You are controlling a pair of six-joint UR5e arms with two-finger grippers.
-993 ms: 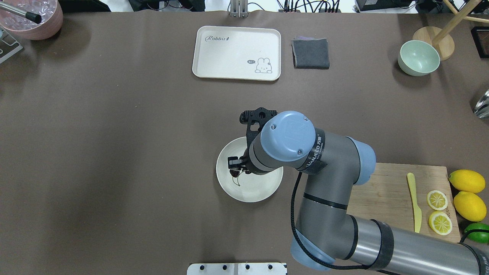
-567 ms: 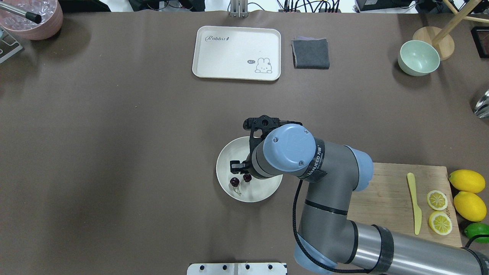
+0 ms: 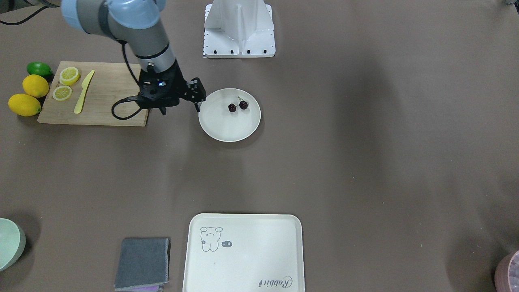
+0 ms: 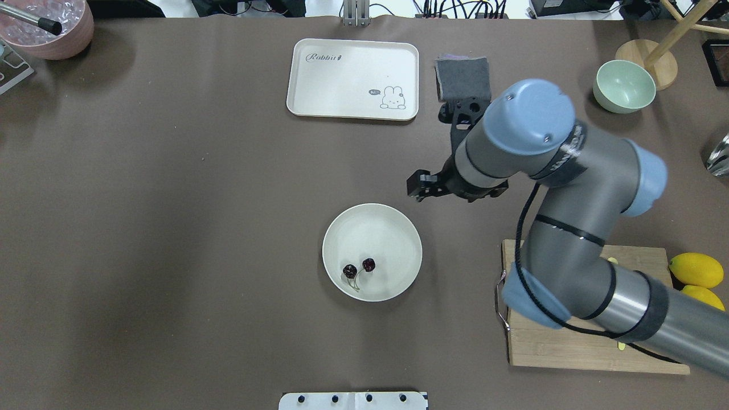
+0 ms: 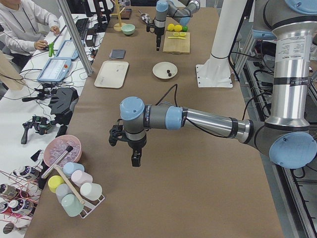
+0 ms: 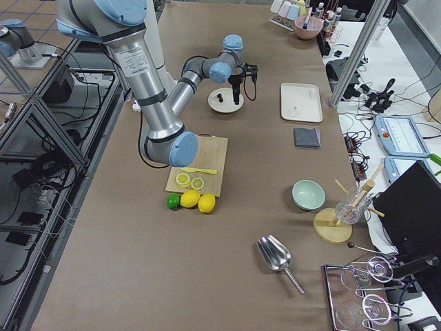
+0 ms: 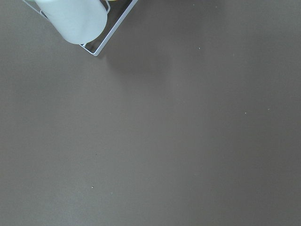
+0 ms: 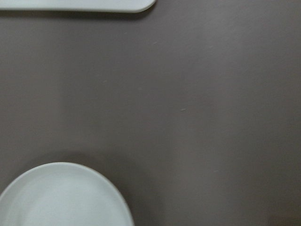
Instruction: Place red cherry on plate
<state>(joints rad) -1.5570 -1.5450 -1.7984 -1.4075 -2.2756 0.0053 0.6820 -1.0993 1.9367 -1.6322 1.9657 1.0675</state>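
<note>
From across the table, the red cherry lies inside the plate, on the robot's side of the dish, so the placing looks done. The right gripper hangs just beside the rim, clear of the fruit. Its jaws stand open.

From overhead, the arm hides much of the cutting board.

From the left end, the left gripper hangs over bare table, well apart from the plate, probably parked. Its jaws cannot be judged here.

From the right end, the cherry is only a dark speck.

The left wrist camera shows table and a pale cup, cut off.

The right wrist camera shows only the plate's edge and the white tray's edge, with no cherry and no fingers.
</note>
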